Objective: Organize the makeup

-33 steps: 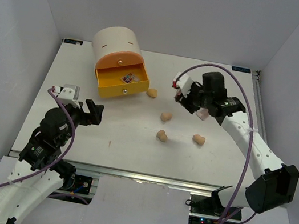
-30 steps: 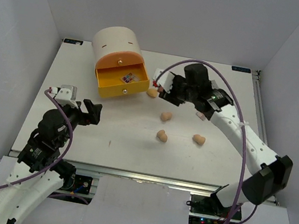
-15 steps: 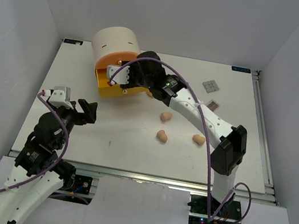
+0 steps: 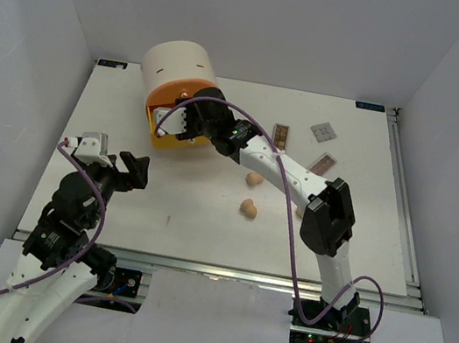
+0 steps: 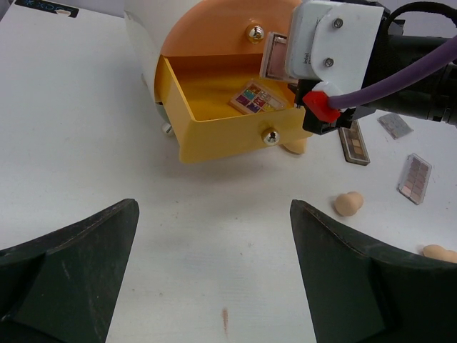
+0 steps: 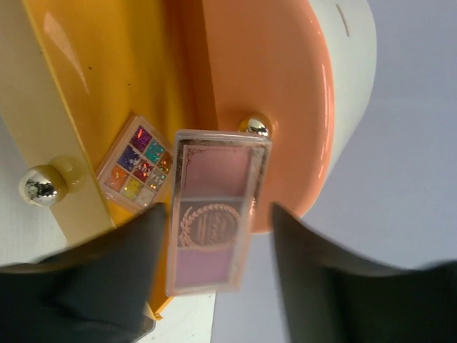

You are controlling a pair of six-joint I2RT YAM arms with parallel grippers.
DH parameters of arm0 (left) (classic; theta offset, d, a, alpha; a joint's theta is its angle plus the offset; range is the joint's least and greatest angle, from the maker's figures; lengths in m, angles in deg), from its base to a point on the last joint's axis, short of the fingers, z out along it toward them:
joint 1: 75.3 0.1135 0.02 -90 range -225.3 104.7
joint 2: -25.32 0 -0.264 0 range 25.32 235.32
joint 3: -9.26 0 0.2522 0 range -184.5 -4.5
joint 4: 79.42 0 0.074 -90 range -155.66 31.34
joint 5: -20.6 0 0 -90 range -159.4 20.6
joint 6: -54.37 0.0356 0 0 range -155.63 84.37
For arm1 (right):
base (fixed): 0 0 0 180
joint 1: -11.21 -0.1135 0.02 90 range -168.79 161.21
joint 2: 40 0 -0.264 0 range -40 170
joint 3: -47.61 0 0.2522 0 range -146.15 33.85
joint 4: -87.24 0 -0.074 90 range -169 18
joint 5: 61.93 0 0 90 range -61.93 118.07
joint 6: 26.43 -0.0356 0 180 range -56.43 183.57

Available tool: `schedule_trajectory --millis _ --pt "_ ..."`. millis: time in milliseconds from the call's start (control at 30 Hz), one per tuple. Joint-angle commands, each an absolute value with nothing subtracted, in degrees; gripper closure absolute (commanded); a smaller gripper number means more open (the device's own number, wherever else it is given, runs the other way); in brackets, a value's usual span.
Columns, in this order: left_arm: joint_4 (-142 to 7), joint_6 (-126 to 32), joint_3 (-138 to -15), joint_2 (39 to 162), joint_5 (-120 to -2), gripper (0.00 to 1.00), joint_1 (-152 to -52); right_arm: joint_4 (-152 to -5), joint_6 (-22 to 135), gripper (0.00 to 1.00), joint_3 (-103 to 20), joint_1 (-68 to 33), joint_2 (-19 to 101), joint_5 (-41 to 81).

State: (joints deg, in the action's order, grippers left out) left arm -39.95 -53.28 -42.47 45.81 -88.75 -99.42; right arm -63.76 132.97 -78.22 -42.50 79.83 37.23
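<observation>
Hovering above the open yellow drawer (image 5: 227, 136), the right fingers (image 6: 128, 271) flank a pink palette (image 6: 214, 229), though whether they pinch it I cannot tell. A multicoloured palette (image 5: 255, 98) lies inside the drawer; the left fingers (image 5: 71, 264) are spread wide, well clear of it.

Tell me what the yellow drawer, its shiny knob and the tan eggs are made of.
The yellow drawer looks like glossy hard plastic: smooth walls with light glints. Its knob looks metallic, mirror-shiny, maybe plated plastic. The tan eggs look like soft matte foam, with no shine.
</observation>
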Motion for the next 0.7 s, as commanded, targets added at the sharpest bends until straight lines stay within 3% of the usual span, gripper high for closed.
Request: schedule_trajectory --millis 0,100,333,400,500,600,667 --pt "-39.56 -53.38 -42.38 45.54 -88.91 0.02 -99.12 -68.62 133.53 0.21 -78.23 -42.14 78.52 38.80" --pt "-39.87 -53.23 -42.29 45.71 -87.98 0.02 -99.12 -67.93 132.49 0.08 -77.26 -41.68 76.65 38.24" --pt "-42.51 -51.80 -41.79 46.97 -81.88 0.02 -99.12 -59.05 123.44 0.03 -75.36 -38.80 68.14 30.99" --pt "-44.34 -51.17 -41.33 47.86 -75.23 0.02 -99.12 -53.26 117.52 0.02 -75.34 -35.67 63.35 22.95" --pt "-45.80 -51.10 -41.50 52.31 -65.30 0.02 -99.12 -43.33 107.43 0.03 -71.77 -24.56 56.61 -1.35" --pt "-46.92 -54.77 -43.61 60.96 -58.04 0.02 -99.25 -45.74 97.71 0.10 -55.46 -10.95 47.79 -19.95" --pt "-47.71 -57.41 -45.84 66.37 -54.32 0.02 -100.02 -51.92 93.07 0.10 -43.47 -5.10 41.60 -24.76"
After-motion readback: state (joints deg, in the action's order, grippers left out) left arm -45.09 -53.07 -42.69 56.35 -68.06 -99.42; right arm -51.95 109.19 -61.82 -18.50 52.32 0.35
